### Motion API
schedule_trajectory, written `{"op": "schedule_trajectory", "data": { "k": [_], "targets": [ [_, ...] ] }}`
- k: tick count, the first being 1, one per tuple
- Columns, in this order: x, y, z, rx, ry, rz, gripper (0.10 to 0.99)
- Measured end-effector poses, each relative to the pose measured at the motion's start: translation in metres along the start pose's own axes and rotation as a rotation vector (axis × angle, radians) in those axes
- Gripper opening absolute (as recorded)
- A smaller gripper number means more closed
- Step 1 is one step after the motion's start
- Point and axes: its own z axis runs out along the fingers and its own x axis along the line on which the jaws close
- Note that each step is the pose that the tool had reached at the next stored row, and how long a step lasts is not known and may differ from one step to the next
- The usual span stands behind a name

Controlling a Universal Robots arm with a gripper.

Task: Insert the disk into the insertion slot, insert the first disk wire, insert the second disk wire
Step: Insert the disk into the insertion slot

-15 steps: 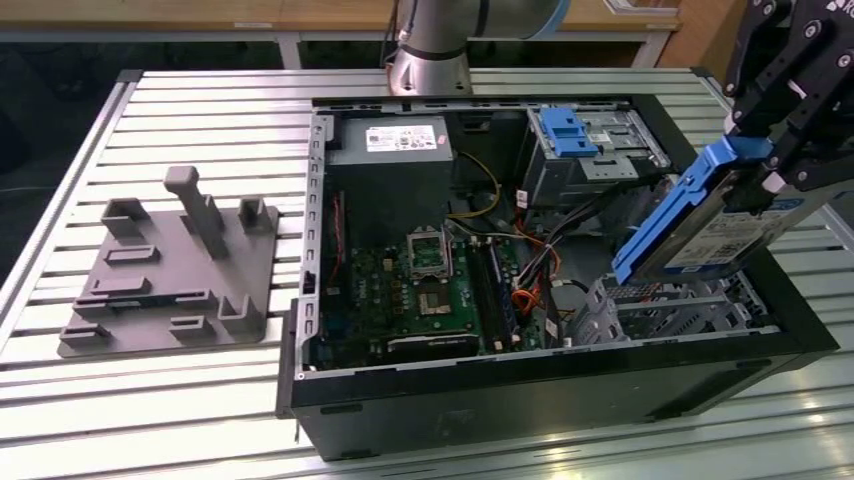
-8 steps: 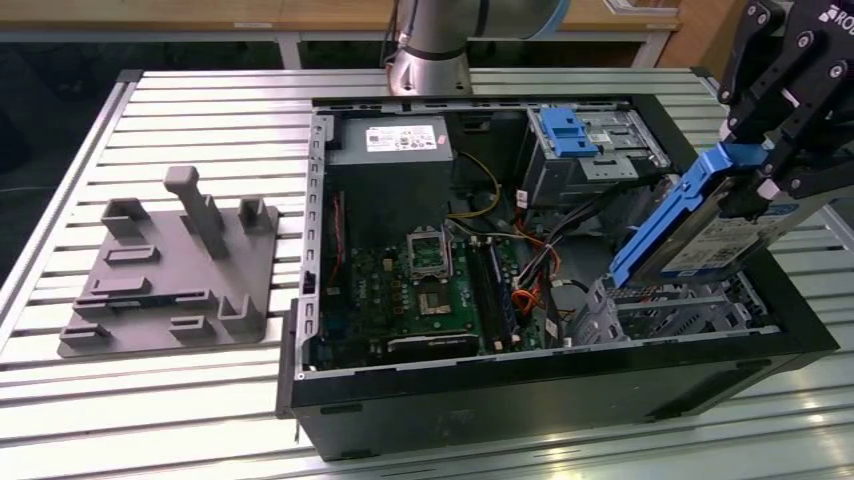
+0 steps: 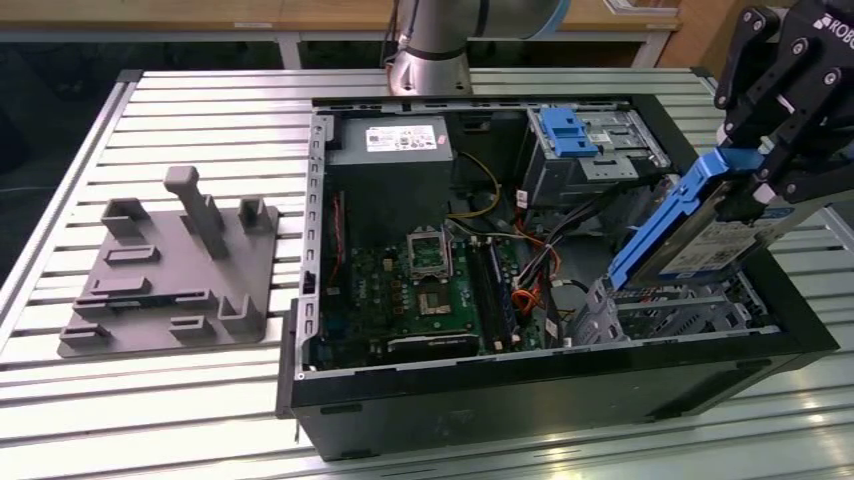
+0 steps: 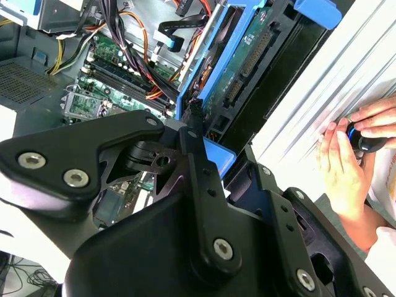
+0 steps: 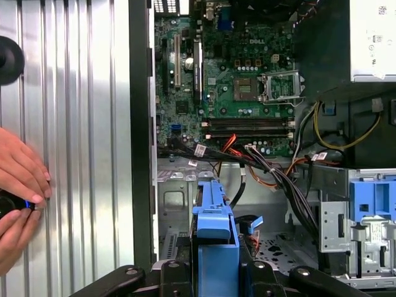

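Step one is in hand. I have the gripper (image 3: pixel 763 180) holding the upper end of the disk (image 3: pixel 705 238), which hangs tilted at three o'clock in the exterior view. Its lower end is at the mouth of the insertion slot (image 3: pixel 694 305), at four o'clock in the computer case (image 3: pixel 534 375). The disk is not seated. I judge seating calls for squaring it to the slot.

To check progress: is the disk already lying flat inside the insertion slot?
No, the gripper holds the disk steeply tilted over the insertion slot.
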Motion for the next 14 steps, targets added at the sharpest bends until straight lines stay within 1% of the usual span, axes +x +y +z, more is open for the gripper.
{"op": "schedule_trajectory", "data": {
  "k": [14],
  "targets": [
    [0.0007,-0.0009,0.004,0.0,0.0,0.0,0.365]
  ]
}}
